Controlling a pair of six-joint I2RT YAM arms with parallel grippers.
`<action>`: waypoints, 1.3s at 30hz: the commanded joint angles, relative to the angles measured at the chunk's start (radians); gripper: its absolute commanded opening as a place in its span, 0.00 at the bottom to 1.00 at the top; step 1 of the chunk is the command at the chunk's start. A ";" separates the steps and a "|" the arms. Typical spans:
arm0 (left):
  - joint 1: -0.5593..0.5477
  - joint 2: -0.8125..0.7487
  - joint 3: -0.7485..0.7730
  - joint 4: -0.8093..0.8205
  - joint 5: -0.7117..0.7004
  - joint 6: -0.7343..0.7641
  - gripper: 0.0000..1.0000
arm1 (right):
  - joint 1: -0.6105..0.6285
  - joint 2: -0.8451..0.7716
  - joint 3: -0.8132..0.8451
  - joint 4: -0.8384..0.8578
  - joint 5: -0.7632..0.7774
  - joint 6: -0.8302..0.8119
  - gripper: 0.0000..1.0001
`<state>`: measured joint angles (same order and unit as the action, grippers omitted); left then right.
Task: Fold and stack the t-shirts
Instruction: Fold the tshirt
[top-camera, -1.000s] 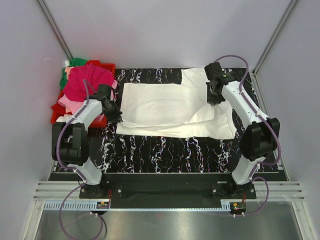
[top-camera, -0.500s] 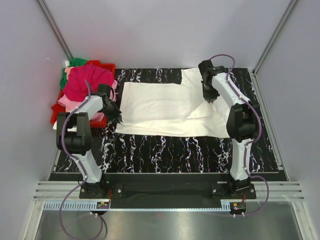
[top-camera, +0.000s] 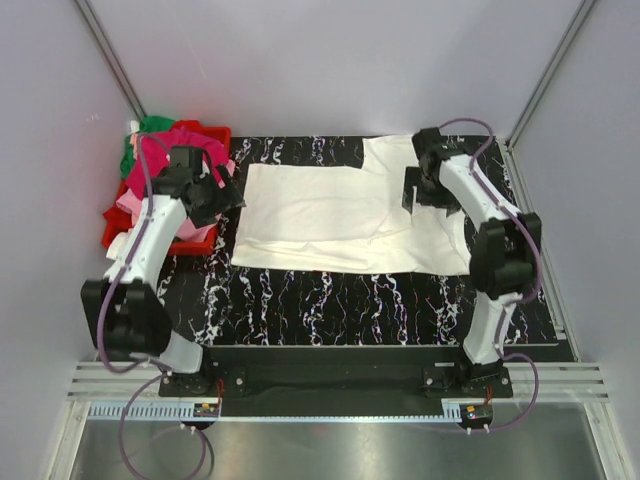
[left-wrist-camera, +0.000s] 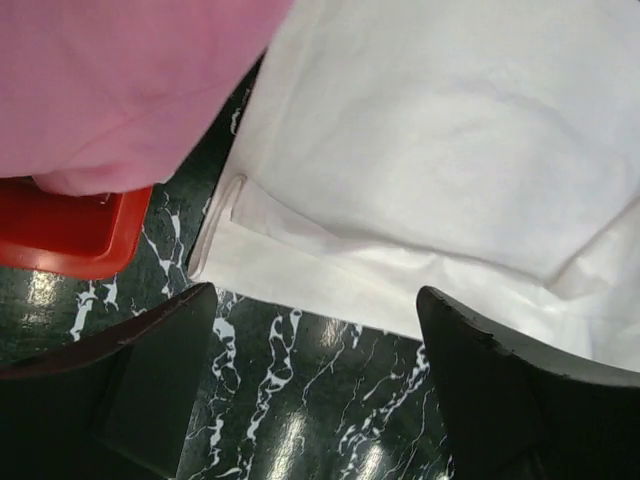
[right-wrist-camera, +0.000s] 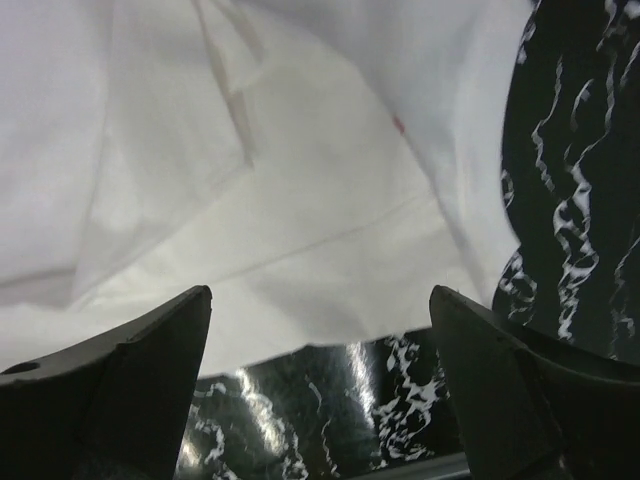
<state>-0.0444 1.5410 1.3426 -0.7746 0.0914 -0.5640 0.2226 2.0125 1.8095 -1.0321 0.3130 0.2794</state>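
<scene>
A large white t-shirt lies folded flat across the back of the black marbled table. Its near hem shows in the left wrist view as white cloth just beyond my fingers. My left gripper hovers open at the shirt's left edge, with nothing between the jaws. My right gripper stands open over the shirt's right part, empty. A tiny red mark shows on the cloth. Magenta, green and pink t-shirts are heaped at the left.
The heap sits in a red plastic bin at the table's left edge; its corner and the pink cloth are close to my left fingers. Grey walls enclose the table on three sides.
Both grippers have opened and let go of the white t-shirt. The left one has risen and drawn back toward the bin; the right one has shifted slightly. The shirt now lies flatter.
</scene>
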 joint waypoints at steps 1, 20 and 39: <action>-0.035 -0.167 -0.084 -0.014 -0.022 0.096 0.87 | 0.001 -0.226 -0.208 0.118 -0.208 0.098 0.96; -0.046 -0.667 -0.346 -0.106 -0.052 0.243 0.87 | 0.001 0.104 -0.101 0.136 -0.388 0.173 0.37; -0.046 -0.694 -0.267 -0.212 -0.059 0.259 0.88 | 0.047 0.289 0.333 0.288 -0.738 0.155 0.57</action>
<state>-0.0917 0.8764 1.0389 -0.9726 0.0444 -0.3237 0.2417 2.4008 2.1944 -0.8001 -0.3431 0.4828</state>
